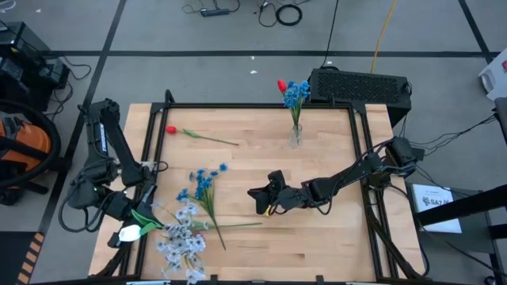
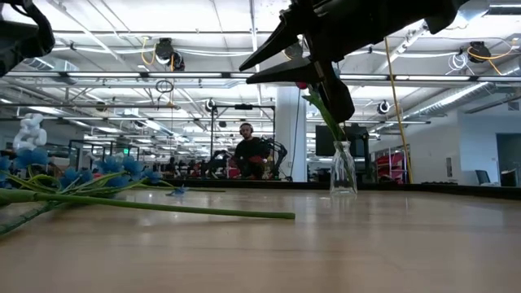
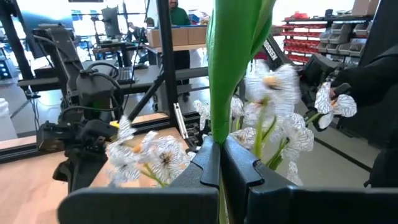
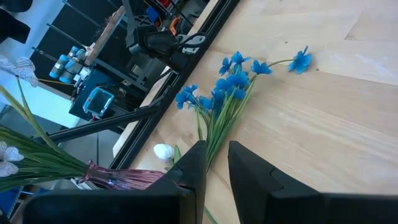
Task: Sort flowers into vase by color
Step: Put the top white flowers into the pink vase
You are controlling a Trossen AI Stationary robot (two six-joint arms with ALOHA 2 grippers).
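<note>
My left gripper [image 3: 219,163] covers the lower part of the green stem [image 3: 233,68] it clamps, and the stem's top runs off the left wrist picture. Beside that stem the pale white-lavender clusters [image 3: 273,118] are clear enough that I can separate single blooms. In the low view, the blue flowers [image 2: 106,172] are cut by the edge, and the right gripper [image 2: 281,61] crosses the flowers above the vase [image 2: 343,168].

Pale smooth wooden table [image 1: 317,229], clear glass vase [image 1: 296,134]
</note>
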